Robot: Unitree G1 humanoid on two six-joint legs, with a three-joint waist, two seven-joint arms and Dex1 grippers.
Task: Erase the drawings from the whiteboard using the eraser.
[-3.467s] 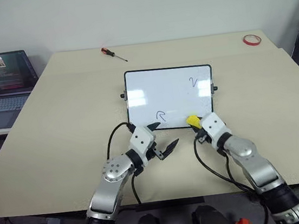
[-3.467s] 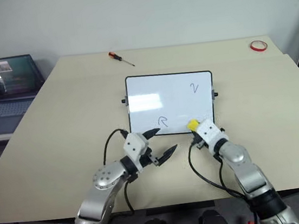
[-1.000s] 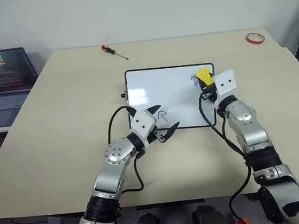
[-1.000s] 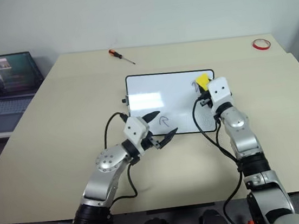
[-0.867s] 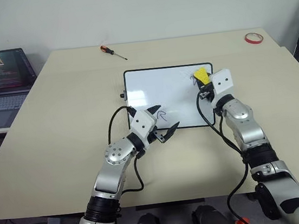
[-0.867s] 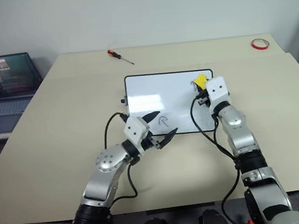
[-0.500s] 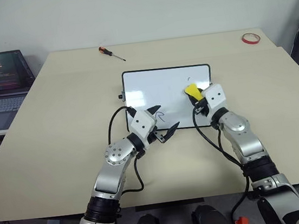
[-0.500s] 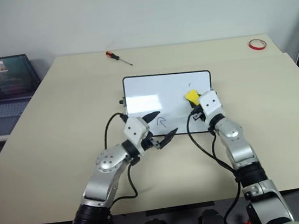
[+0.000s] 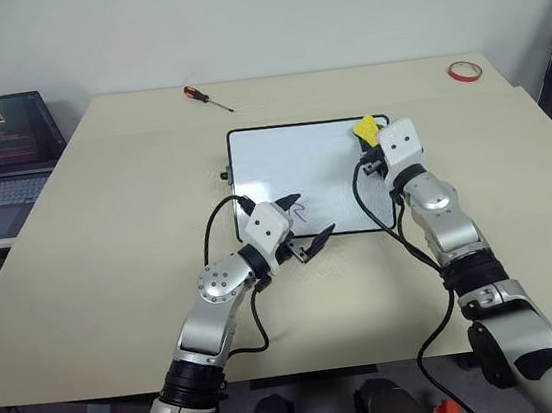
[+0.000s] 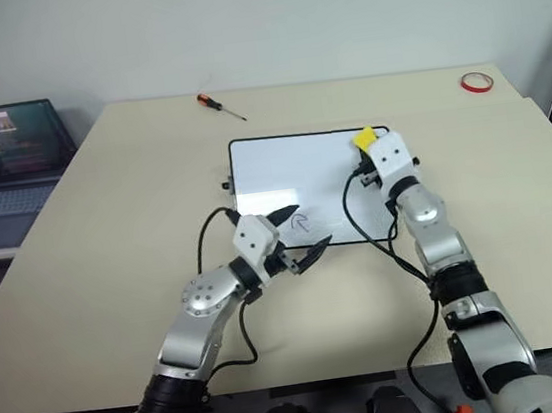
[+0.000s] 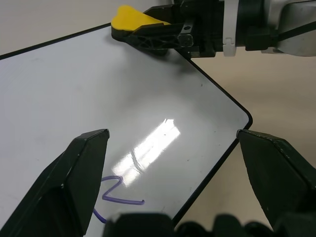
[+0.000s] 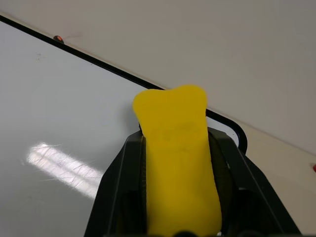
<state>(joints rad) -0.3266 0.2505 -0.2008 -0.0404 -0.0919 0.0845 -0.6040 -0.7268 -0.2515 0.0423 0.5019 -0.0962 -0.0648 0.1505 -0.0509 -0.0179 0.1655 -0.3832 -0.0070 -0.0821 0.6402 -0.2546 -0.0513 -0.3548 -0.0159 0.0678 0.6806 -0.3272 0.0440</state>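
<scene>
Yellow eraser (image 12: 178,163) sits clamped in my right gripper (image 9: 373,146), over the whiteboard (image 9: 281,166) at its 2 o'clock corner, where I see no ink. My left gripper (image 9: 305,234) hangs spread and empty at the 6 o'clock edge, beside one blue drawing (image 11: 117,195), not yet wiped and the only one I see left

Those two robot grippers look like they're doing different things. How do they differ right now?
The right gripper is shut on the yellow eraser, over the whiteboard's far right corner. The left gripper is open and holds nothing, its fingers spread at the board's near edge beside the remaining blue drawing. Both have two black fingers and hang over the same board.
</scene>
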